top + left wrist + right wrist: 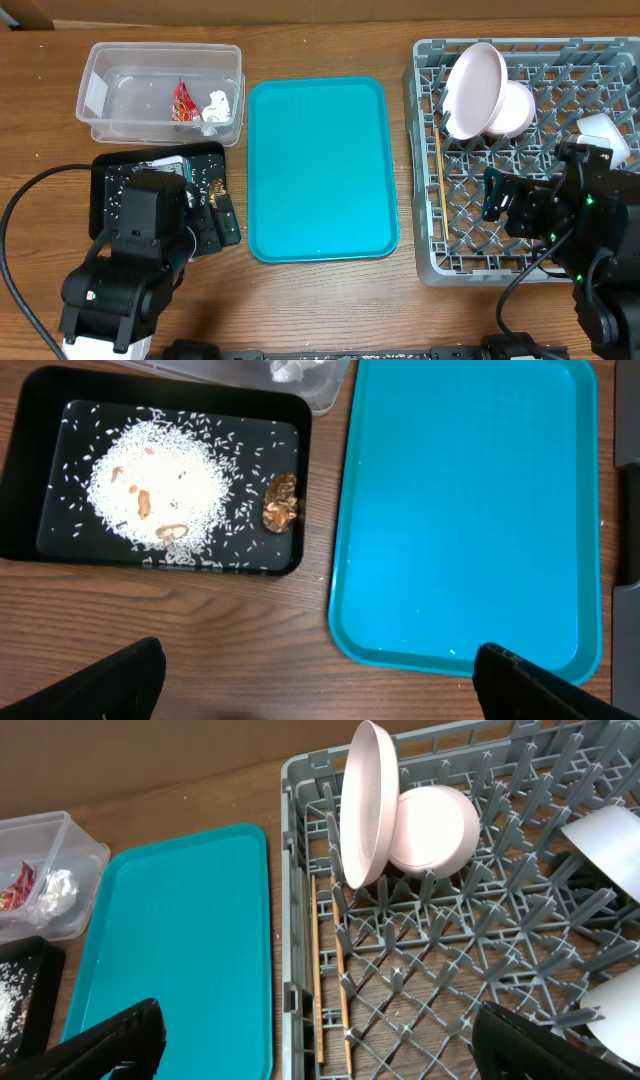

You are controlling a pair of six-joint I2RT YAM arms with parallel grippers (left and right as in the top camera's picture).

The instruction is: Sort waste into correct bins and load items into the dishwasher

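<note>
The clear tub (110, 90) holds the red wrapper (183, 100) and the white tissue (217, 108). The black tray (30, 450) holds a heap of rice (155, 485) and a brown scrap (281, 500). In the grey rack (425, 150) a white plate (473, 88) stands on edge against a bowl (512, 110). Two chopsticks (320, 970) lie along its left wall, and a white cup (605, 135) sits at the right. My left gripper (320, 690) is open over bare wood below the black tray. Over the rack's left edge, my right gripper (320, 1040) is open and holds nothing.
The teal serving tray (320, 165) lies between the bins and the rack, with a few white specks near its front rim. Another white dish (620, 1010) shows at the rack's right edge. My left arm covers much of the black tray from overhead.
</note>
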